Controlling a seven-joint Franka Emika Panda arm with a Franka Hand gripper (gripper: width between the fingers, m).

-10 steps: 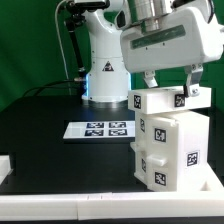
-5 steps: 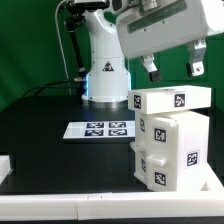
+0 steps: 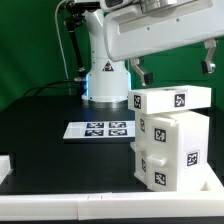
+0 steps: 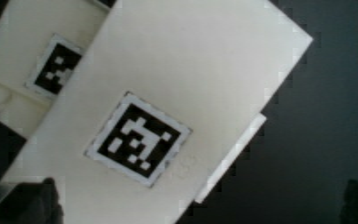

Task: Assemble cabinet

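White box [image 3: 170, 140] with black-and-white square tags is just behind the white rail in the exterior view, sitting on the black table [image 3: 60, 155] down around 4 o'clock. It's the cabinet body, upright, with a flat white panel [image 3: 172, 99] lying across its top, one tag facing up. Smaller tagged blocks seem to sit against its near side, though I can't tell where one ends and the next starts. The wrist view looks straight down on that panel [image 4: 167, 100] and its tag.

Just above it, the gripper [image 3: 172, 68] hangs clear of the panel, fingers [image 3: 140, 72] spread wide and holding nothing, one tip on each side.

Farther back, around 9 o'clock from the box, the marker board [image 3: 101, 129] lies flat on the table. Behind that stands the arm's white base [image 3: 103, 70], in front of a green backdrop [image 3: 30, 45].
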